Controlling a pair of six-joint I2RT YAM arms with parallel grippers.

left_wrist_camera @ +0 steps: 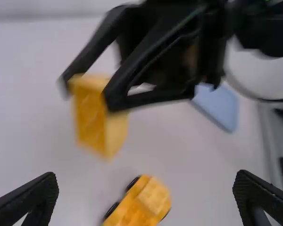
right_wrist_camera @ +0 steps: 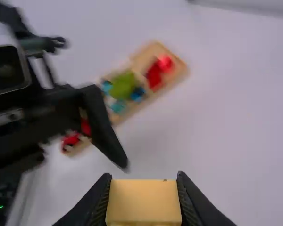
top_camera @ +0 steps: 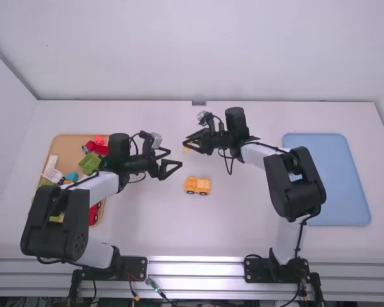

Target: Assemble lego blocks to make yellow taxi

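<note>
The right claw (right_wrist_camera: 142, 177) pinched a yellow block (right_wrist_camera: 144, 202) – seemingly mid-joining; the left claw (top_camera: 176, 158) gaped wide, empty. The toy car (top_camera: 197, 185) sat at the block's six o'clock – next probably called for lining up, then pressing.

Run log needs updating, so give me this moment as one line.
Right gripper closed on yellow lego block | Left gripper open, empty | Yellow wheeled vehicle standing on table | Block not yet attached
</note>
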